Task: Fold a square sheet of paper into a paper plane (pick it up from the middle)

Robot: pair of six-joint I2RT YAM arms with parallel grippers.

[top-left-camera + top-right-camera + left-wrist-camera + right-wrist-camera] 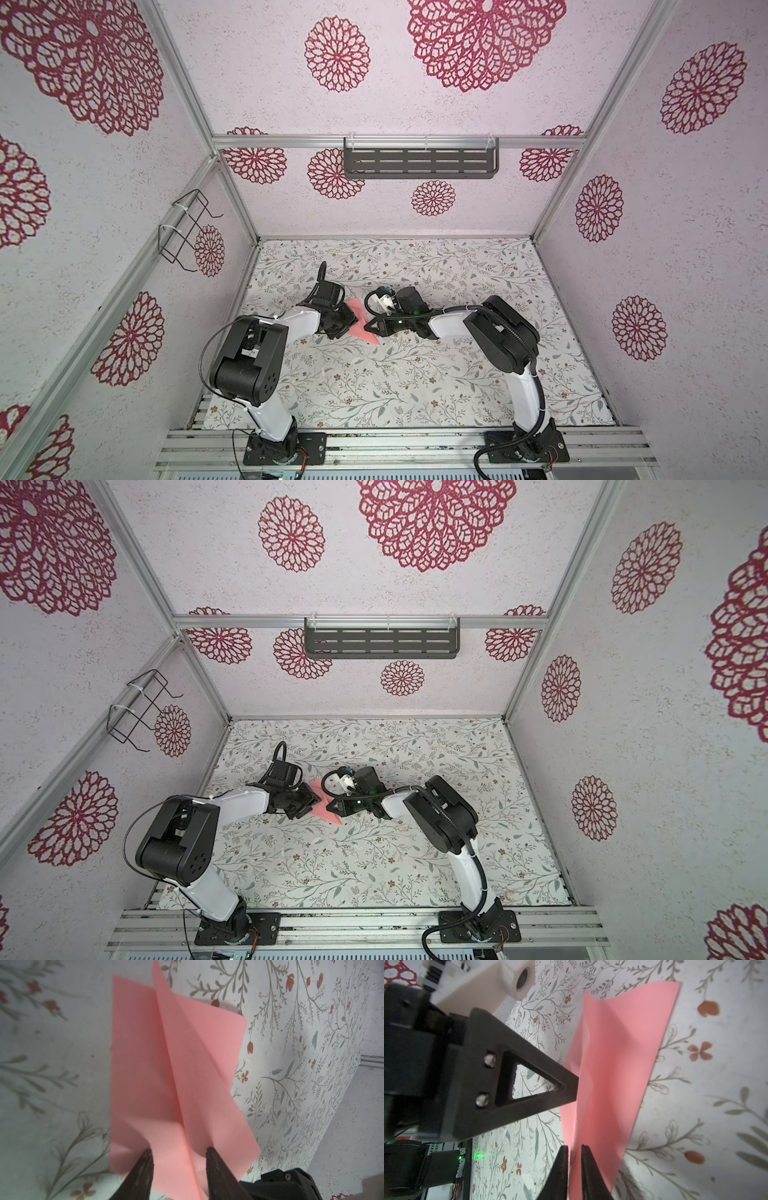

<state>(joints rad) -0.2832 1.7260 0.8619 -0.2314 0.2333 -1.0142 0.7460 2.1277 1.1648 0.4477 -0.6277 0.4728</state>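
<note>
the paper (356, 311) is resting on the middle of the table (415, 374), between the two arms, and in both top views only pink slivers are showing past the black grippers. it is lying on the table, i judge, with its fold raised to be bent and pressed from either side. it is already showing a long centre crease with slanting flaps, so the folding is looking partway along. the right gripper (574, 1147) is pinching the paper's edge, its jaws sitting nearly together with the thin pink layer running down between them, and it is probably acting as the anchor. the left gripper (179, 1152) is standing with its jaws clearly apart, straddling the raised ridge, both tips lying against the paper. it is looking more like steadying than gripping, though the views are not settling that. from the right wrist, one left finger (569, 1093) is touching the paper's side. the paper is curling, so a loose pinch is risking a slip.
</note>
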